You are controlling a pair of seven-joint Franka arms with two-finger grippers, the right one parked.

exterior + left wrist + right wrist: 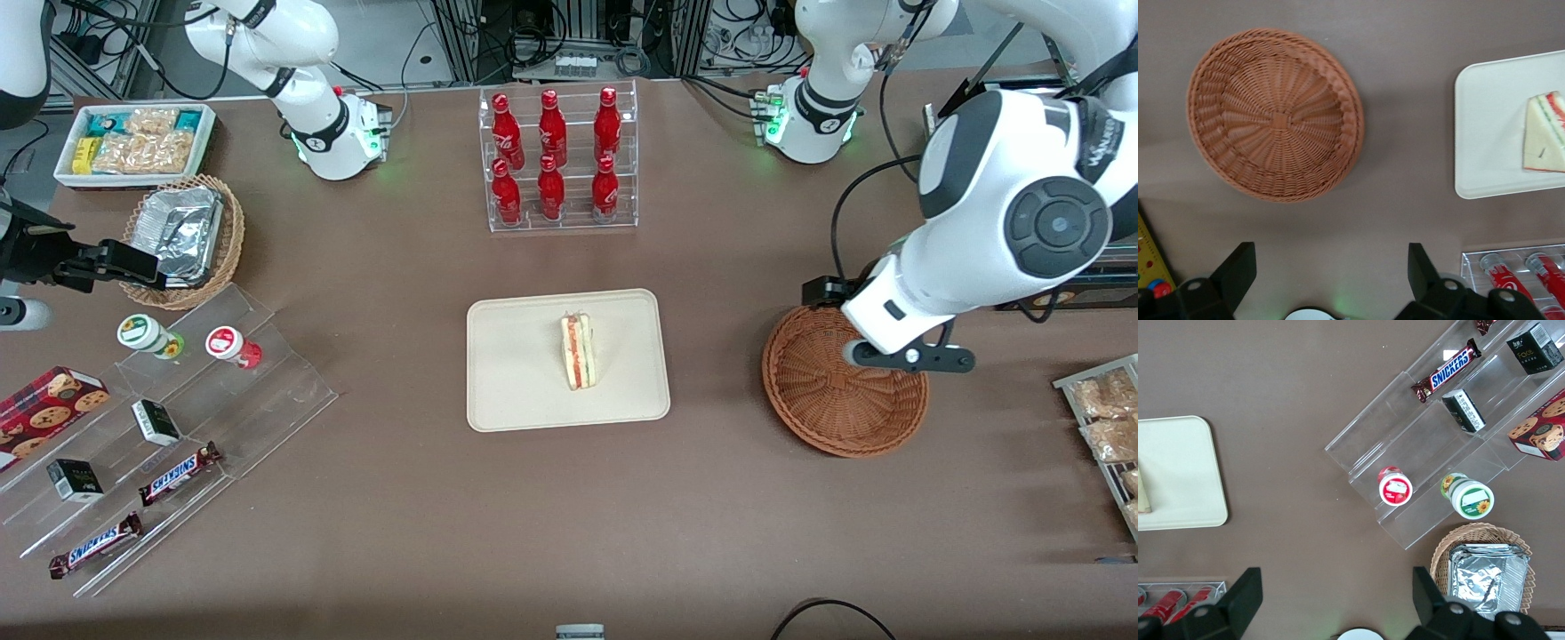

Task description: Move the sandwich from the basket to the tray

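Observation:
The sandwich (580, 350) lies on its side near the middle of the cream tray (516, 391), its red and green filling edge showing. It also shows in the left wrist view (1543, 140) on the tray (1485, 127). The reddish-brown basket (827, 400) is empty and sits beside the tray, toward the working arm's end of the table. It also shows in the left wrist view (1275, 115). My left gripper (1330, 270) is open and empty, held high above the table over the basket's rim farther from the front camera. Its hand (889, 311) covers part of the basket.
A clear rack of red bottles (558, 160) stands farther from the front camera than the tray. A clear stepped stand with snacks (169, 427), a tan basket with a foil container (182, 236) and a white snack bin (133, 142) lie toward the parked arm's end. Snack packets (1107, 418) lie at the working arm's end.

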